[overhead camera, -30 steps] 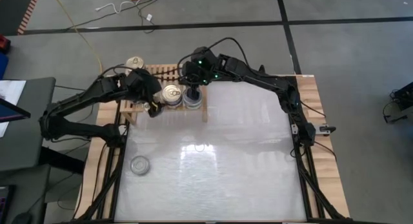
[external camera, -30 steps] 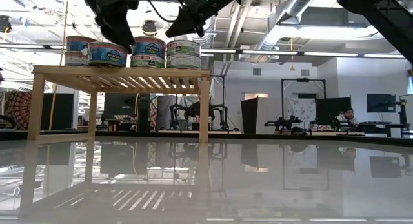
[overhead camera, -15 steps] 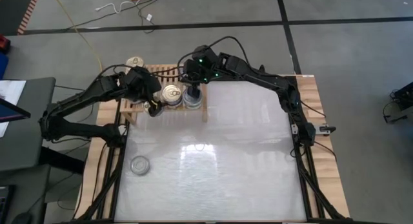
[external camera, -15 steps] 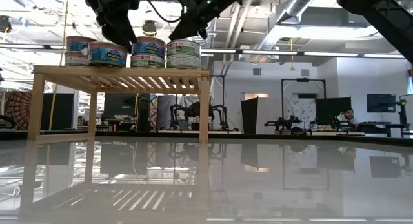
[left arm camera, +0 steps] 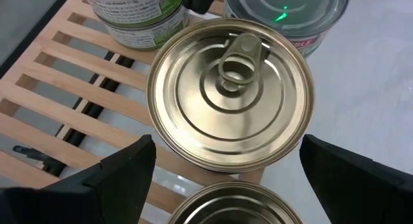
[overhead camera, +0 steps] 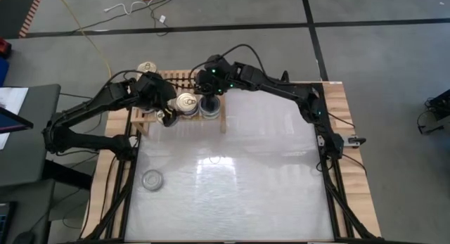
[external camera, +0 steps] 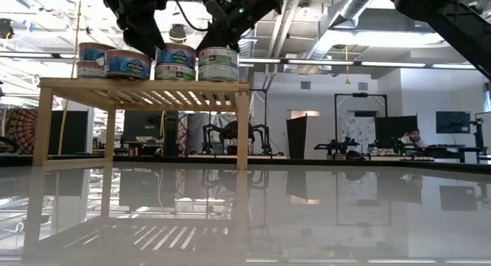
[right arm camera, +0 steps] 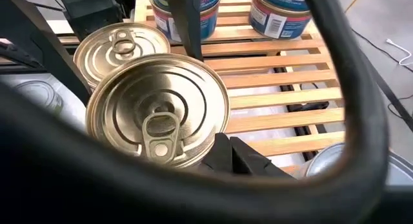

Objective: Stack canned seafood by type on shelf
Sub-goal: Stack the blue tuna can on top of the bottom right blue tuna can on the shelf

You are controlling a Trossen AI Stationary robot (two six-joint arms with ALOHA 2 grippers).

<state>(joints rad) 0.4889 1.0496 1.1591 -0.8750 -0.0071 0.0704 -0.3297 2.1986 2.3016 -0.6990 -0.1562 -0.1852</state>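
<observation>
The wooden shelf (external camera: 146, 86) stands at the table's far left and carries several cans, some of which rest on its slats. My left gripper (left arm camera: 226, 146) hangs open over a gold pull-tab can (left arm camera: 231, 101), one finger on either side and clear of it. My right gripper (right arm camera: 229, 153) is shut, just above the right-hand end of the shelf. It stands at the rim of the same gold-topped can (right arm camera: 158, 117). Blue-labelled cans (external camera: 128, 64) stand further left, and a green-labelled can (external camera: 219, 64) is at the right end. My right gripper's shut fingers (right arm camera: 226, 161) come slanting down from the table's right side and stand at the rim (right arm camera: 210, 143) of the gold-topped can. Whether they touch it, I cannot tell. The can stands upright on another can.
One silver-topped can (overhead camera: 152, 179) lies alone on the white tabletop near the front left. A gold-topped can (overhead camera: 148, 67) stands at the shelf's far left corner. The middle and right of the table (overhead camera: 267, 174) are bare white surface.
My right gripper has sunk a little toward the cans at the shelf's right end, staying shut. The cans have stayed where they were.
</observation>
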